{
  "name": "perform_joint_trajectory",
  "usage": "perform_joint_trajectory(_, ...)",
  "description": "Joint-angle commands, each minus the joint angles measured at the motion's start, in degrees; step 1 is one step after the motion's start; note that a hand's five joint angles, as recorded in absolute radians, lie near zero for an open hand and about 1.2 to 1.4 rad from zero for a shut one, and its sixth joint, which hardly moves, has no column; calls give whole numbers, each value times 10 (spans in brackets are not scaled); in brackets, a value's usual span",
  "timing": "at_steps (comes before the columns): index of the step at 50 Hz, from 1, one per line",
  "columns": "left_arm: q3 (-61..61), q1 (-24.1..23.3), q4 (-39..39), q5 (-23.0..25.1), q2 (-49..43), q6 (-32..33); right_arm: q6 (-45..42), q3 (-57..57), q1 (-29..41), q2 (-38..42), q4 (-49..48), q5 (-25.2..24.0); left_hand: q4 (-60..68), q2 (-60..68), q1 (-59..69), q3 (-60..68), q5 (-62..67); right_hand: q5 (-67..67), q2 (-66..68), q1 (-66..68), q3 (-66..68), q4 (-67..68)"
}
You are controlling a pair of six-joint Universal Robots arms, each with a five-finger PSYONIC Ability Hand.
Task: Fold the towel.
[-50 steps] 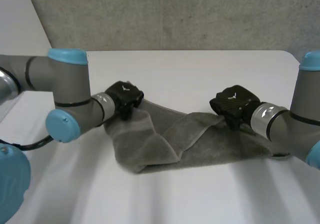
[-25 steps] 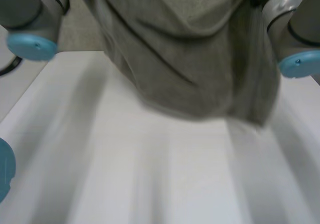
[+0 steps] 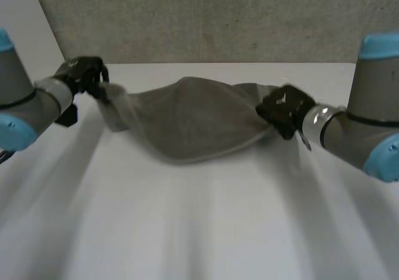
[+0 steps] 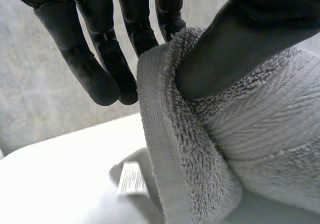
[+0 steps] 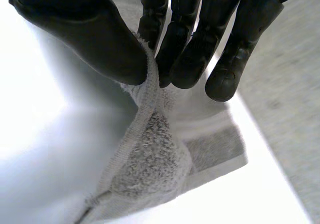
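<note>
A grey towel (image 3: 190,121) hangs stretched between my two hands above the white table (image 3: 199,230), sagging in the middle. My left hand (image 3: 84,74) holds its left end; in the left wrist view the thumb (image 4: 235,49) presses the towel's hemmed edge (image 4: 165,149) against the fingers (image 4: 95,64). My right hand (image 3: 283,108) holds the right end; in the right wrist view thumb (image 5: 85,34) and fingers (image 5: 190,49) pinch the towel's edge (image 5: 145,134). A white label (image 4: 131,178) shows on the towel below the left hand.
A grey wall (image 3: 206,18) rises behind the table's far edge. The table's left side edge runs close to my left arm (image 3: 25,111). Bare white tabletop lies in front of the towel.
The towel lay crumpled on the table with both hands on it. It was swept up close to the camera, and now hangs spread between hands that stand farther apart.
</note>
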Motion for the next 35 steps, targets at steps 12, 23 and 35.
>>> perform_joint_trajectory(12, -409, 23, 263, 97, 200, 231, -3, 125, 0, -31, -42, 8, -72, -60, -21, -86, -150, 30, 43, 36, 33, 34)
perform_joint_trajectory(23, -460, 24, 268, 92, 239, 288, 1, 159, -1, -39, -68, 10, -674, -661, -623, -687, -751, 30, 43, 36, 33, 34)
perform_joint_trajectory(35, -518, 27, 271, 162, 277, 454, 1, 161, 4, -33, -70, 10, -757, -744, -706, -771, -834, 30, 43, 36, 33, 34)
